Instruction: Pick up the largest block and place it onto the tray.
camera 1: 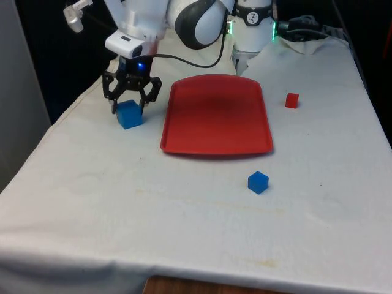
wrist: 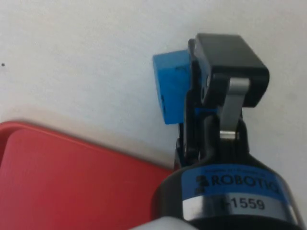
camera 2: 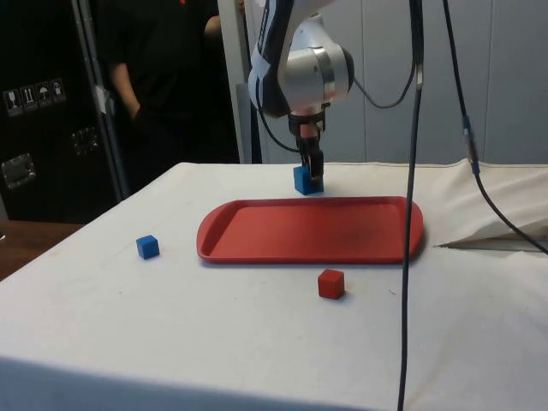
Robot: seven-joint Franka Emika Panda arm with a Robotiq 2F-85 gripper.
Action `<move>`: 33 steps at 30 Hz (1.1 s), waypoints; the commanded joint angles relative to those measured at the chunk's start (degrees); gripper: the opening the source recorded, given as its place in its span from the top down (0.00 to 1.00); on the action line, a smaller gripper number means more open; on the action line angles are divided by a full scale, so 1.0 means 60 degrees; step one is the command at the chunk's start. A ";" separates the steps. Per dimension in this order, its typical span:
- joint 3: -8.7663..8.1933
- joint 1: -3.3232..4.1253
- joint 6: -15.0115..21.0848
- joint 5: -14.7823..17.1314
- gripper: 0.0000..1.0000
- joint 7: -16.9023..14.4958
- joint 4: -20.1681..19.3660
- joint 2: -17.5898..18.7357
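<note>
The black two-finger tool [camera 1: 130, 104] is down at the white-clothed bench [camera 1: 184, 220], its fingers on either side of the large bright-blue cube [camera 1: 129, 114]; from the wrist view one black finger [wrist: 225, 72] lies flat against the cube's side, and the fingers look to be pinching it. The cube sits low, at or just off the cloth, I cannot tell which. Just beside the tool, toward the front view's right, lies the flat red plastic tray with rounded corners [camera 1: 217, 116], bare inside, its near edge close to the cube but apart from it. Well away from the tool, past the tray's far edge, a small red cube [camera 1: 291, 100] rests on the cloth. A smaller blue cube [camera 1: 258, 182] sits further out still, beyond the tray's front corner, nearer the front camera. Behind the bench in the side view a person in dark clothes [camera 2: 163, 77] stands by the dark cabinets
</note>
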 commanded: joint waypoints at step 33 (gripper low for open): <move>-0.0917 0.1098 -0.0334 -0.0879 1.00 0.0344 -0.0583 -0.1213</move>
